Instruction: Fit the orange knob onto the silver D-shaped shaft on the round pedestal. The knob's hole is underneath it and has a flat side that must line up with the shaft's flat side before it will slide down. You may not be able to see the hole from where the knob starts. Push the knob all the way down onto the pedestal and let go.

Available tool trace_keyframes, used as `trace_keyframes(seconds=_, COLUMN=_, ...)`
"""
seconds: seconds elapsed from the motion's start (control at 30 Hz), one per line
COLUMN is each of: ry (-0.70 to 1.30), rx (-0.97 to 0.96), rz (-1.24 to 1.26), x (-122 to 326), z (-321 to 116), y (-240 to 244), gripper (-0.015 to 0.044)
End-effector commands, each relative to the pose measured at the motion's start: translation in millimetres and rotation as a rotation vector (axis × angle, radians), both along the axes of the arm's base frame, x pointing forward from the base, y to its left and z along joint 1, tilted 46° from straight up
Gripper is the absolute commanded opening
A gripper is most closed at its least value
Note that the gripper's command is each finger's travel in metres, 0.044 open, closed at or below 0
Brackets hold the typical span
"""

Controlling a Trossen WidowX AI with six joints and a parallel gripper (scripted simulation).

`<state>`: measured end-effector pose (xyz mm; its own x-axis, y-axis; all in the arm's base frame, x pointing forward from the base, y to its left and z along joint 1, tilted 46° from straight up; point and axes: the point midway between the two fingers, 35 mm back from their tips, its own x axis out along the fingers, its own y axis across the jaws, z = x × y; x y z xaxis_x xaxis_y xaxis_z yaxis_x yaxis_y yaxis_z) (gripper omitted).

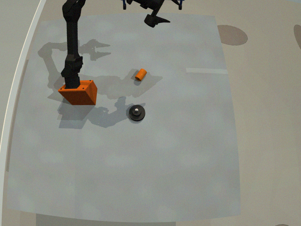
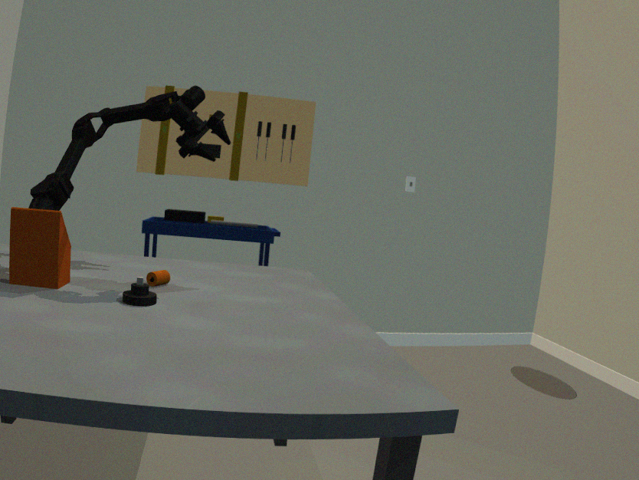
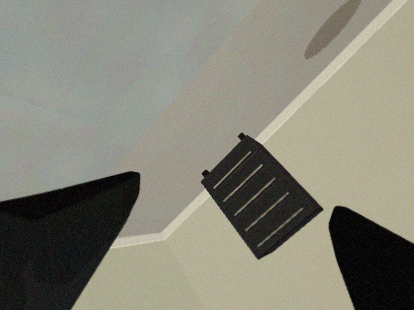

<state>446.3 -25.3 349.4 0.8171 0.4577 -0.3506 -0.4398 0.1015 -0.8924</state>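
Note:
The orange knob point(image 1: 140, 74) point(image 2: 158, 277) lies on its side on the table. Its end with a dark hole faces the lower left in the top view and toward the camera's left in the exterior view; the hole's flat is too small to make out. The black round pedestal point(image 1: 136, 118) point(image 2: 139, 299) stands nearby, with the bare silver shaft point(image 1: 136, 109) point(image 2: 139, 280) upright on top. My gripper point(image 2: 223, 150) point(image 3: 234, 199) is open and empty, high above the table and away from both. The top view shows it only partly, at the top edge.
The arm's orange base point(image 1: 78, 97) point(image 2: 36, 248) stands left of the pedestal and knob. The grey table point(image 1: 170, 157) point(image 2: 232, 361) ends at the right. A blue bench point(image 2: 211, 231) and a tool board point(image 2: 293, 170) are in the background. The wrist view shows a dark slatted cabinet point(image 3: 240, 198) beyond the table.

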Motion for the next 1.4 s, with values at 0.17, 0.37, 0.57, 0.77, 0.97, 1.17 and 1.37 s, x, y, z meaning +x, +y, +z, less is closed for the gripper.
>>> trace_keyframes(seconds=0.17, ry=0.454, rx=0.185, rz=-0.019, x=4, z=-99, y=51, gripper=0.0440)
trace_keyframes(seconds=0.37, ry=0.945, rx=0.260, rz=-0.095, x=-28, z=-194, y=106, gripper=0.0440)
trace_keyframes(seconds=0.57, ry=1.458, rx=0.190, rz=-0.270, x=-95, z=-274, y=151, gripper=0.0440)
trace_keyframes(seconds=0.77, ry=1.480, rx=0.183, rz=-0.281, x=-105, z=-275, y=156, gripper=0.0440)
trace_keyframes(seconds=0.97, ry=1.480, rx=0.184, rz=-0.280, x=-105, z=-290, y=172, gripper=0.0440)
trace_keyframes(seconds=1.17, ry=1.480, rx=0.184, rz=-0.280, x=-105, z=-292, y=175, gripper=0.0440)
trace_keyframes(seconds=1.37, ry=1.480, rx=0.184, rz=-0.280, x=-104, z=-299, y=182, gripper=0.0440)
